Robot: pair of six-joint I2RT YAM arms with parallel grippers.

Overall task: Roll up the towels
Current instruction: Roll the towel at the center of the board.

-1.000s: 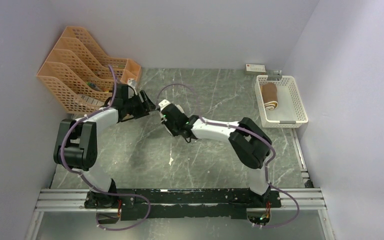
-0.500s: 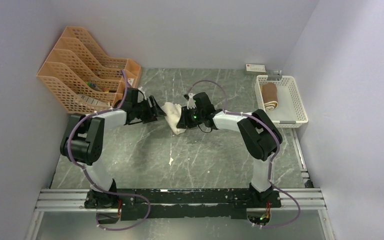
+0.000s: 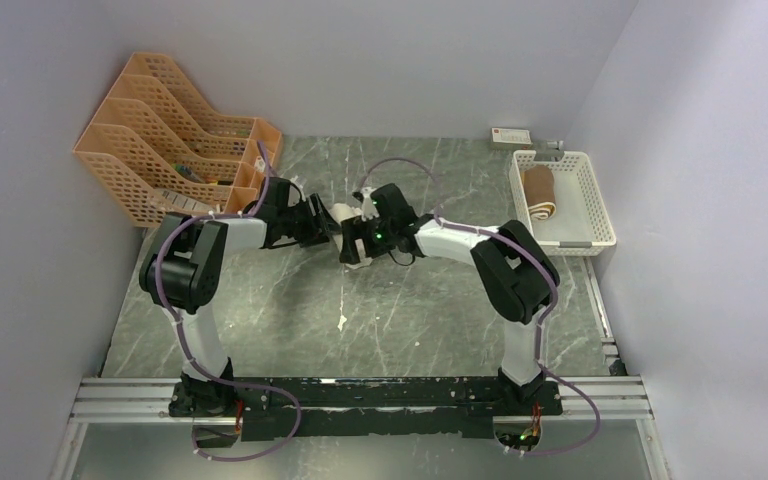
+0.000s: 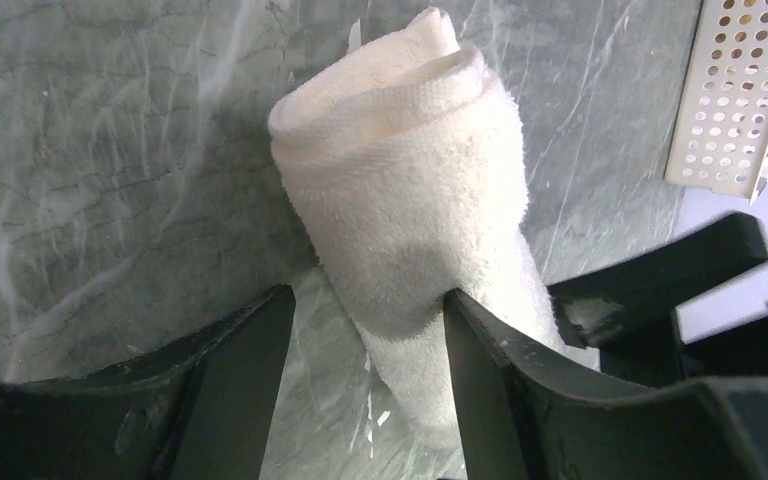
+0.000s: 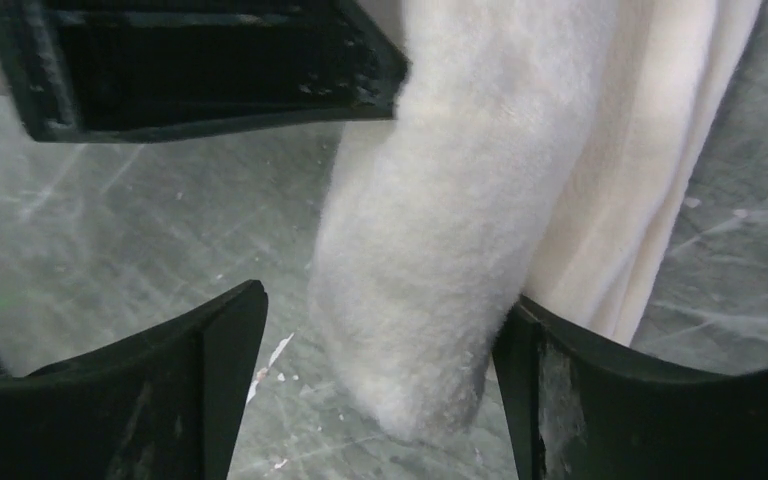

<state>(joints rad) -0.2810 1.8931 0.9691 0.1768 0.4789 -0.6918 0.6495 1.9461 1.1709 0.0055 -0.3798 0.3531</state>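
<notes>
A cream-white towel (image 4: 410,200), rolled into a fat cylinder, lies on the grey marble table (image 3: 430,310) between both arms. My left gripper (image 4: 365,300) straddles one end of it. Its right finger (image 4: 500,370) touches the cloth and the left finger (image 4: 230,370) stands apart, so it is open. My right gripper (image 5: 385,300) straddles the same towel (image 5: 450,230) from the other side, open, with a gap at its left finger (image 5: 200,380). From above, the towel (image 3: 346,213) is mostly hidden between the left gripper (image 3: 328,228) and the right gripper (image 3: 355,240). A rolled brown towel (image 3: 538,193) lies in the white basket (image 3: 592,200).
Orange tiered file racks (image 3: 175,130) stand at the back left. The white basket sits against the right wall, with a small white box (image 3: 510,137) behind it. A white mark in the marble shows mid-table. Walls close in on three sides.
The right gripper turned at the towel's right side and its jaws opened, letting go of the cloth. The left gripper moved right onto the roll.
</notes>
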